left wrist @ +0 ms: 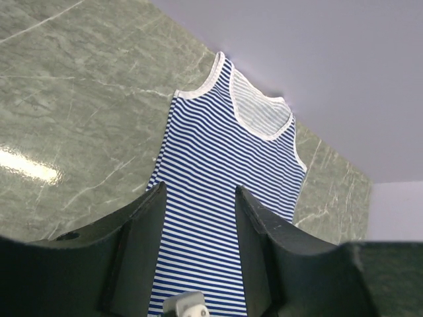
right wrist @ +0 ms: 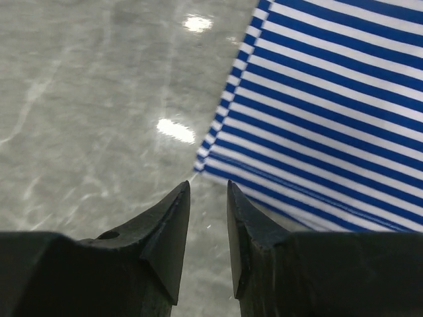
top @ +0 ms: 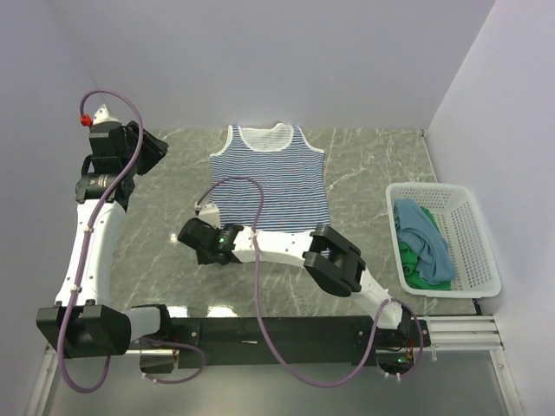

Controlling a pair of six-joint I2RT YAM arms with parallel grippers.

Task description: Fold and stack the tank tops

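The navy-and-white striped tank top [top: 271,178] lies flat at the back middle of the table, neckline toward the far wall. It also shows in the left wrist view [left wrist: 225,172] and the right wrist view [right wrist: 330,99]. My left gripper [top: 159,148] is open and empty, raised at the far left and apart from the top; in its own view [left wrist: 198,193] the stripes show between the jaws. My right gripper [top: 184,234] hangs just short of the top's near-left hem corner [right wrist: 199,166]; in its own view [right wrist: 208,186] the jaws stand slightly apart and empty. The teal-blue top [top: 425,232] and the green top [top: 420,264] lie bunched in the basket.
A white plastic mesh basket [top: 482,251] stands at the right edge of the marbled grey table [top: 165,208]. White walls close the back and both sides. The right arm's elbow [top: 334,258] lies across the near middle, with a purple cable looping over it.
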